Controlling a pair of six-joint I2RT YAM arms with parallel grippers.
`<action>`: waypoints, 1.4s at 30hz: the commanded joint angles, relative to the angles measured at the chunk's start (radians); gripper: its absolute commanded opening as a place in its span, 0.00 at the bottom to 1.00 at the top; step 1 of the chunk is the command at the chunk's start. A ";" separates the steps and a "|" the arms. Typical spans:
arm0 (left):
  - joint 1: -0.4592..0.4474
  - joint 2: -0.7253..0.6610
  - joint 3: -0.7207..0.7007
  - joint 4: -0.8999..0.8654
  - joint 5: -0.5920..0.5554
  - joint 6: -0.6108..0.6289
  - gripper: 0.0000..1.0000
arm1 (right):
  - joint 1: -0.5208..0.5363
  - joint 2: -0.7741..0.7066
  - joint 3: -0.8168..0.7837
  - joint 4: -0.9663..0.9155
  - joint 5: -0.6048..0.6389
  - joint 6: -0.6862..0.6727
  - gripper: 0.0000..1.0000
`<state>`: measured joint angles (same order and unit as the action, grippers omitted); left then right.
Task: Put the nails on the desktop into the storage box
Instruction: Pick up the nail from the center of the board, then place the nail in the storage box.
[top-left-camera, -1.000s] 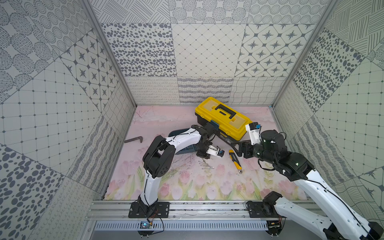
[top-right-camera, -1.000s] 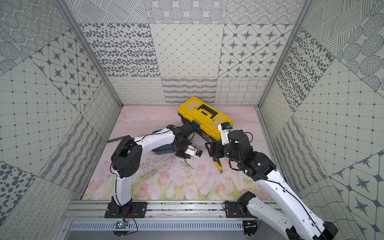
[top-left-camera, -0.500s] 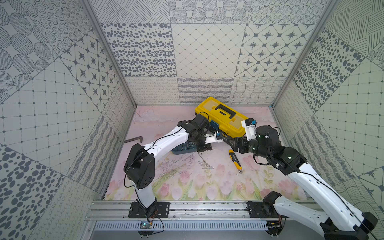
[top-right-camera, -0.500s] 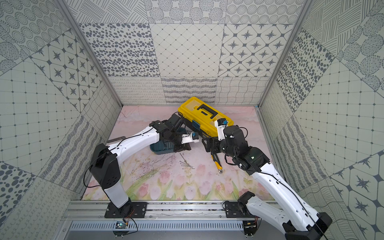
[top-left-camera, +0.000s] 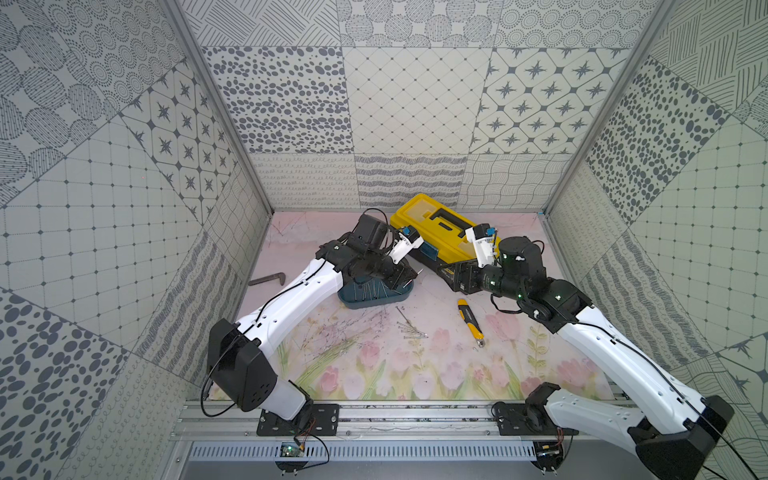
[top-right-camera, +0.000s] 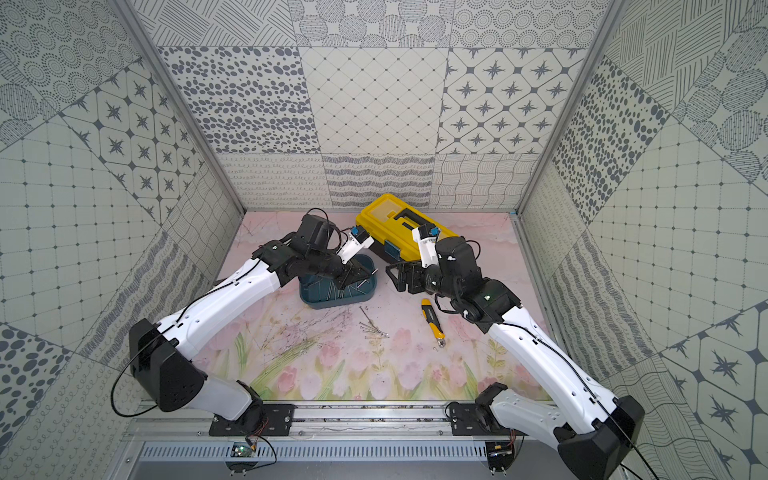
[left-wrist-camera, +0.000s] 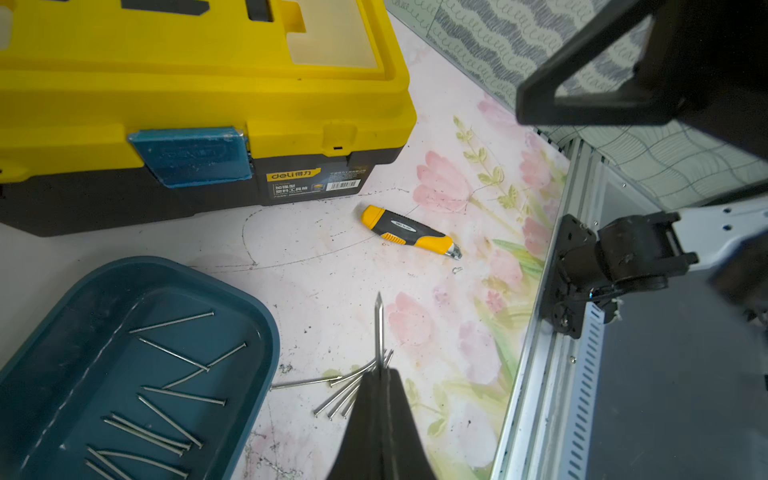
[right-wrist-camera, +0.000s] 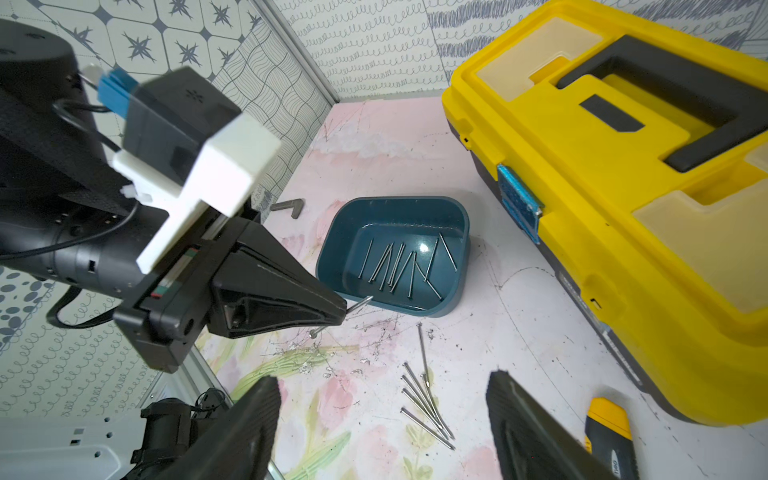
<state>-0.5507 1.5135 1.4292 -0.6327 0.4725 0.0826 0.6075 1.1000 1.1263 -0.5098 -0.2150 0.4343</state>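
Nail (left-wrist-camera: 378, 328) was clamped in your left end effector (left-wrist-camera: 380, 372), box (left-wrist-camera: 137, 274) just beside it; you needed to centre low over it before releasing. Right end effector (right-wrist-camera: 382, 380) stood apart.

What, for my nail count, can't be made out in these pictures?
- Both top views: the left arm covers part of the storage box; the nails inside are too small to count.
- Left wrist view: the left gripper, shut on one nail, hides that nail's head and parts of the loose nails on the desktop.
- Right wrist view: the bottom edge cuts off the utility knife.
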 joint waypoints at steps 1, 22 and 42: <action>0.035 -0.066 -0.040 0.085 0.046 -0.395 0.00 | 0.012 0.034 0.047 0.077 -0.056 0.016 0.83; 0.289 0.009 -0.030 -0.128 -0.024 -0.729 0.00 | 0.167 0.179 0.173 -0.044 0.156 -0.069 0.83; 0.332 0.228 -0.130 0.120 -0.070 -0.721 0.00 | 0.178 0.194 0.205 -0.110 0.217 -0.084 0.83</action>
<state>-0.2264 1.7134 1.3392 -0.6434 0.4316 -0.6174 0.7807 1.2911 1.2919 -0.6178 -0.0208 0.3618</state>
